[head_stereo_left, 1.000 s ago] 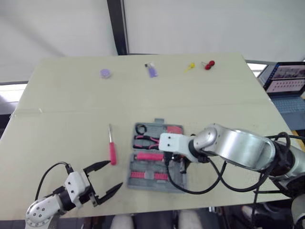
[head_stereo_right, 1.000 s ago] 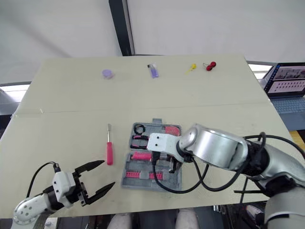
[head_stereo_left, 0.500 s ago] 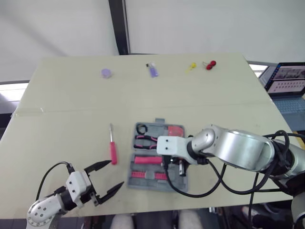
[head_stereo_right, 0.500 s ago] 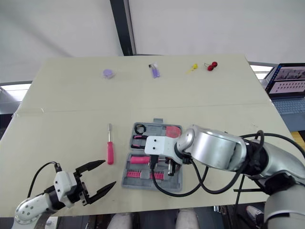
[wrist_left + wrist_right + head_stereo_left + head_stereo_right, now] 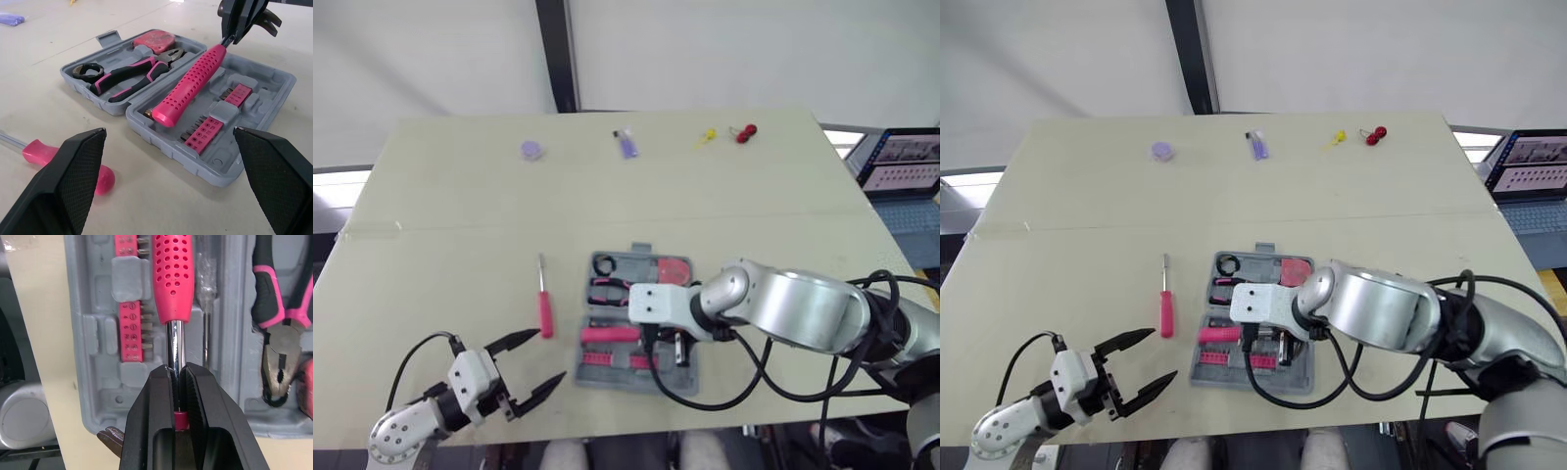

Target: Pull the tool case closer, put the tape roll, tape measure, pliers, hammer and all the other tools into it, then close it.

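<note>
The pale beige table top (image 5: 460, 225) carries the open grey plastic tool case (image 5: 266, 81), which lies directly under the right claw (image 5: 177, 369). That claw is pinched tight on the bare chrome shank of the hammer with the perforated pink handle (image 5: 190, 83), close to the head end. The handle runs away from its tips across the case's bit half. Seen from the left wrist, the hammer slopes. The gripped end is raised and the butt end is down near the case's rim. That looks like a hold chosen to steer the long handle towards its moulded slot rather than to drop it flat.

Off to one side of that claw, in the other half, lie the black-and-pink pliers (image 5: 132, 76). Beyond them are the red tape measure (image 5: 154, 39) and the small black tape roll (image 5: 87, 72). The pink strips of screwdriver bits (image 5: 208, 132) lie just beside the handle on the opposite side.

The left claw (image 5: 551, 355) hovers spread wide and empty. It is near the pink-handled screwdriver (image 5: 545, 311), which lies on the table just ahead of its tips, outside the case.

Compared with a second ago, the right arm has drawn the hammer across, so the pink handle now reaches the case's far rim. The left claw and the screwdriver have not shifted.
</note>
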`<state>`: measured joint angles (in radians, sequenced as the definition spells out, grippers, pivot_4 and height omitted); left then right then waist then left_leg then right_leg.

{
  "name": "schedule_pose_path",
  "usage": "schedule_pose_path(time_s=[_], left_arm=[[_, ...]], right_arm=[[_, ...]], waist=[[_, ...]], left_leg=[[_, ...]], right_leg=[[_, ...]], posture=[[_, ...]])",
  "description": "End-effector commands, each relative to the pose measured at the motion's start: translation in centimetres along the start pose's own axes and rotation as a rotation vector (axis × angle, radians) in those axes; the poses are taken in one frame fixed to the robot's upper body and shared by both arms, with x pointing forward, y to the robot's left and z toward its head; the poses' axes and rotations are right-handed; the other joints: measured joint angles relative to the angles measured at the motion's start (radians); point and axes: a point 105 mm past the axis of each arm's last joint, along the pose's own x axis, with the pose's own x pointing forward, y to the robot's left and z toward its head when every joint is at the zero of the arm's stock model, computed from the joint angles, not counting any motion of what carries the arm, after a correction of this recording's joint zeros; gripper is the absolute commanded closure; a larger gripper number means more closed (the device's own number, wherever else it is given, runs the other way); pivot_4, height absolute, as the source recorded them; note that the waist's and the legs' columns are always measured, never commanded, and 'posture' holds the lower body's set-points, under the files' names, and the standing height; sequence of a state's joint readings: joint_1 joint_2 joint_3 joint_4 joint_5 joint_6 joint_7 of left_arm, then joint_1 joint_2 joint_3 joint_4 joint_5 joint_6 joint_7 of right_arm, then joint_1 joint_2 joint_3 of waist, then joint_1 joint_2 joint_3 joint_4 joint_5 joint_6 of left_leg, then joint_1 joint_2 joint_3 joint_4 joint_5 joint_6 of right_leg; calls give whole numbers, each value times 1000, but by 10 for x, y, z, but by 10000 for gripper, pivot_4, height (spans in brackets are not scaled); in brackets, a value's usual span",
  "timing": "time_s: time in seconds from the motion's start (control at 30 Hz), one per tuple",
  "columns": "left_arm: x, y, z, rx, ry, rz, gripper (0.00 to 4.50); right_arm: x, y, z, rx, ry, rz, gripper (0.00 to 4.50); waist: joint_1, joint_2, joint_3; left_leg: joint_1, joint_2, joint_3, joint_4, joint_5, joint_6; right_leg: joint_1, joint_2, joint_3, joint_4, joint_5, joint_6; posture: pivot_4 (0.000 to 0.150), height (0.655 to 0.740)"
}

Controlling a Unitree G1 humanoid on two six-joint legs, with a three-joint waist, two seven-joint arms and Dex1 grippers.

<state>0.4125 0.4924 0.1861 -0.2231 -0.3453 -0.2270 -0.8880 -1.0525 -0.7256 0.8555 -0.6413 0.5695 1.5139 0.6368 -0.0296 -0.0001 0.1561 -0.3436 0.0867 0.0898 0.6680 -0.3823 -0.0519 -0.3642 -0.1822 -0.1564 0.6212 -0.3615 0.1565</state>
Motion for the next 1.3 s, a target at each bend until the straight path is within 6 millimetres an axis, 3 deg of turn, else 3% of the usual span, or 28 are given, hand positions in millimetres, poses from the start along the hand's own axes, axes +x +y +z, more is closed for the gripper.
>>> schedule_pose_path(time_s=[0.03, 1.3], left_arm=[[-3, -1, 2, 21, -5, 6, 0], [-2, 4, -5, 40, 7, 10, 0]], right_arm=[[0, 1, 4, -11, -15, -9, 44326], [19, 0, -5, 40, 9, -30, 44326]], waist=[[0, 0, 0], [0, 0, 0]], left_leg=[[0, 0, 0, 0, 0, 0], [0, 0, 0, 0, 0, 0]], right_leg=[[0, 0, 0, 0, 0, 0], [0, 0, 0, 0, 0, 0]], posture=[[1500, 7400], [1500, 7400]])
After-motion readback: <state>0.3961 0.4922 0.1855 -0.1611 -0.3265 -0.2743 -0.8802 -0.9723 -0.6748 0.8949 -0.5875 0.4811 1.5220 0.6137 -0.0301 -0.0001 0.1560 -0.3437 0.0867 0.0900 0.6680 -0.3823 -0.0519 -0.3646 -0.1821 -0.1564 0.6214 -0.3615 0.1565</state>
